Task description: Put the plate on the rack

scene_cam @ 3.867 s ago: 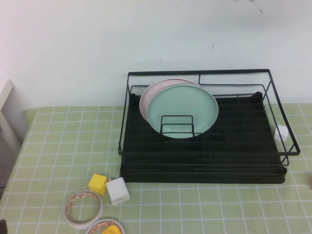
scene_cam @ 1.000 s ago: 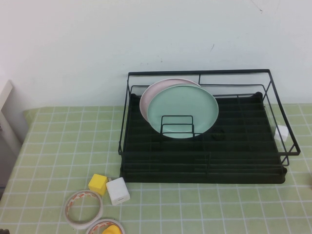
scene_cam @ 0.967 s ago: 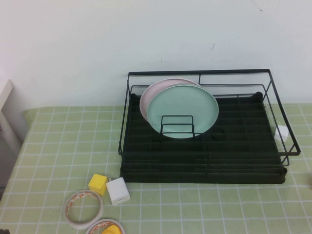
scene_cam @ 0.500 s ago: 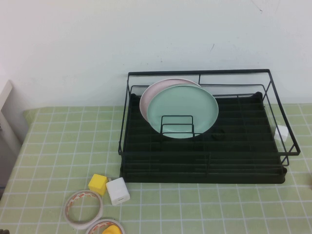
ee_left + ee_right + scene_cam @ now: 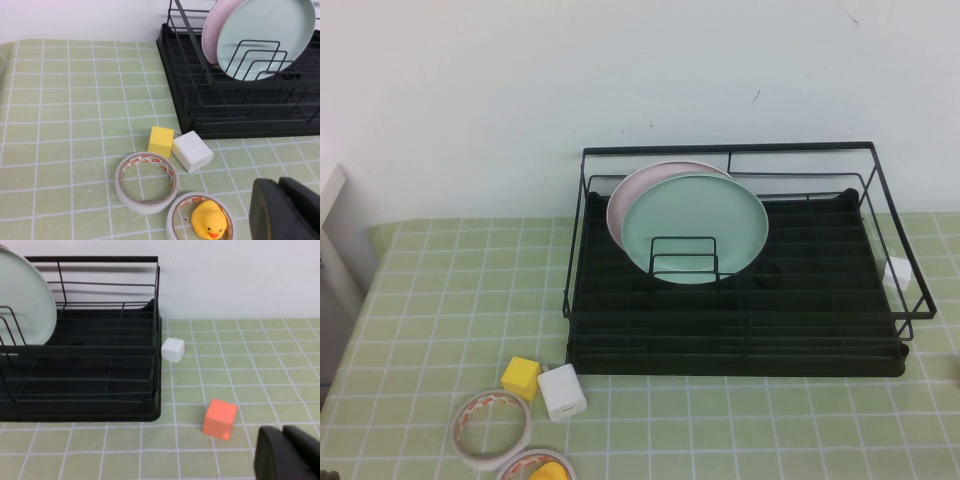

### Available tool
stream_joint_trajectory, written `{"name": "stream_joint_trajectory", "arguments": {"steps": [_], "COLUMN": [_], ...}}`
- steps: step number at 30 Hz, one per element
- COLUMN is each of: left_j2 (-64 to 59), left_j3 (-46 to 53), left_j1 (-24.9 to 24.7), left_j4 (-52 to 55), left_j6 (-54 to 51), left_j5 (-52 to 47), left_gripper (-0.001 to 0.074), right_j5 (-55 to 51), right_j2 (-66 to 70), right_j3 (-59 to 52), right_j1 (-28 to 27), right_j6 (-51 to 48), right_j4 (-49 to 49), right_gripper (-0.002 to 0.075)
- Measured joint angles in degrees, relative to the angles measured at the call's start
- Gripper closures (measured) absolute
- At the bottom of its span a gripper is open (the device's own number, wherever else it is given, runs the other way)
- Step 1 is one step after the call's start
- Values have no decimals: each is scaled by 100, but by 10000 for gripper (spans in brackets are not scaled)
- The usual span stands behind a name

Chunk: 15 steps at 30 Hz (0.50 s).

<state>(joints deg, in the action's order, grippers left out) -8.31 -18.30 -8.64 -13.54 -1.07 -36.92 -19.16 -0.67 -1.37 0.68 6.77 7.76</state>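
Observation:
The mint-green plate (image 5: 695, 225) stands on edge in the black wire rack (image 5: 820, 300), leaning against a pale pink plate (image 5: 625, 195) behind it, with the small upright wire holder (image 5: 683, 258) in front. It also shows in the left wrist view (image 5: 267, 35) and the right wrist view (image 5: 25, 305). My left gripper (image 5: 282, 210) is shut and empty, well above the table near the front left, far from the rack. My right gripper (image 5: 287, 452) is shut and empty, well above the table to the right of the rack. Neither gripper shows in the high view.
A yellow cube (image 5: 520, 377), a white charger block (image 5: 562, 391) and two tape rolls (image 5: 492, 428) lie front left; one roll holds a yellow duck (image 5: 208, 222). An orange cube (image 5: 220, 419) and a white block (image 5: 173, 349) lie right of the rack.

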Motion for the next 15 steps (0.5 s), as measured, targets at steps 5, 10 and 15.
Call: {"name": "stream_joint_trajectory", "arguments": {"steps": [5,10,15], "left_j2": [0,0,0], "left_j3": [0,0,0], "left_j1": [0,0,0], "left_j4": [0,7,7], "left_j6": [0,0,0], "left_j5": [0,0,0], "left_gripper": [737,737,737], "right_j5": [-8,-22,-34], "right_j2": [0,0,0], "right_j3": [8,8,12], "right_j1": [0,0,0], "right_j6": [-12,-22,-22], "right_j4": [0,0,0], "right_gripper": [718,718,718]}}
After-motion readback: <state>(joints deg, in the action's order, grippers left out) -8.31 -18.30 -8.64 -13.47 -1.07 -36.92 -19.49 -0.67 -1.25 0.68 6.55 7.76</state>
